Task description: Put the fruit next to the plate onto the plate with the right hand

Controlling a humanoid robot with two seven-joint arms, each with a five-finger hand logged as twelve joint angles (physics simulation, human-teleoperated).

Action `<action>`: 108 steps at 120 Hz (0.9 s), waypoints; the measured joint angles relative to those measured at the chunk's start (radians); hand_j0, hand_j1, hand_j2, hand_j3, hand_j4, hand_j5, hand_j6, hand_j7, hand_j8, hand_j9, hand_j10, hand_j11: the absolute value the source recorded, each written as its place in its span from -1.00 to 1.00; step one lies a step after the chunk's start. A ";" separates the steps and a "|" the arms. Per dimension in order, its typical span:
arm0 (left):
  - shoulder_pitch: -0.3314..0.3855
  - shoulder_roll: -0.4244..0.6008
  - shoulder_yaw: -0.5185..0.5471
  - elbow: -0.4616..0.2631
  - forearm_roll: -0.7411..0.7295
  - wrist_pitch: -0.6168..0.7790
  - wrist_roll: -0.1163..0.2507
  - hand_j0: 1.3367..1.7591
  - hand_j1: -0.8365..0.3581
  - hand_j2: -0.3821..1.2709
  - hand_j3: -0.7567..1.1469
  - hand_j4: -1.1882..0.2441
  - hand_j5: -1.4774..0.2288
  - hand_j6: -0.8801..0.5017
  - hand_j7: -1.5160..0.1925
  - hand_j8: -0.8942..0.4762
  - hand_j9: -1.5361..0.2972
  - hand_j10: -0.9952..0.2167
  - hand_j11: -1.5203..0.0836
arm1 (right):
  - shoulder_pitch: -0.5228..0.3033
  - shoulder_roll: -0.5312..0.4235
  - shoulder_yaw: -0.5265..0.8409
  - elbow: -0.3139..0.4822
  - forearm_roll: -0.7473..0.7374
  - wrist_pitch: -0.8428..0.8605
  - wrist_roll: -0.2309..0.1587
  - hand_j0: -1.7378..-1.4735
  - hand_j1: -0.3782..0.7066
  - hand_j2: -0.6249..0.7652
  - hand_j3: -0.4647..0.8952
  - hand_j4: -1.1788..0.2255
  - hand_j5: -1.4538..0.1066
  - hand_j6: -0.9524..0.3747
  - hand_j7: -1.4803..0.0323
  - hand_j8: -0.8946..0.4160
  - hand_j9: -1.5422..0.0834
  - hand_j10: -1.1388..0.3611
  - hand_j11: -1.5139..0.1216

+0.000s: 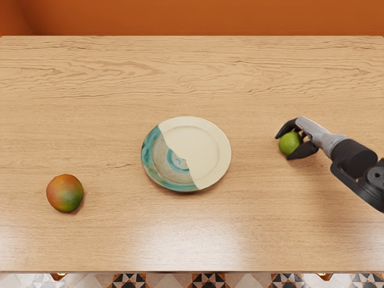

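your r hand (305, 138) comes in from the right edge and is closed round the lime (288, 143): dark fingers (287, 127) curl over its far and near sides, w/ green showing between them. looks like a grip, tho i can't tell if the lime is off the table (192, 72) or resting on it. the lime sits right of the plate (204, 150), apart from the rim, bare wood between. so the move that counts is straight left, toward pic centre: carry it over the rim, set it down. lime's round, so no long axis to mind. (the mango (65, 192) lies well left of the plate, further off; leave it, i'd say.) l hand isn't in view.
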 joint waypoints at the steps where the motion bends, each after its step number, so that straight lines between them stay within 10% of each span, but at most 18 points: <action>1: 0.000 0.000 0.000 0.000 0.000 0.000 0.000 0.52 0.52 -0.48 -0.21 0.33 0.38 -0.06 0.42 -0.04 0.34 0.26 0.52 | 0.000 0.000 0.000 0.000 0.000 0.000 0.000 -0.29 0.14 0.06 -0.32 -0.34 -0.07 -0.21 -0.13 -0.18 -0.07 -0.08 -0.13; 35: 0.000 0.000 0.001 0.000 0.000 0.000 0.000 0.52 0.52 -0.48 -0.20 0.33 0.38 -0.06 0.42 -0.04 0.34 0.26 0.52 | 0.009 -0.037 0.021 0.026 0.039 0.011 -0.011 -0.28 0.10 0.10 -0.32 -0.47 -0.49 -0.18 -0.42 -0.05 -0.40 0.00 -0.44; 108: 0.000 0.000 0.001 0.000 0.000 0.000 0.000 0.52 0.52 -0.48 -0.20 0.33 0.38 -0.06 0.42 -0.04 0.34 0.26 0.52 | 0.037 -0.016 0.255 0.103 0.363 0.306 -0.003 -0.27 -0.19 -0.10 -0.32 -0.51 -0.60 -0.40 -0.51 -0.21 -0.47 -0.14 -0.52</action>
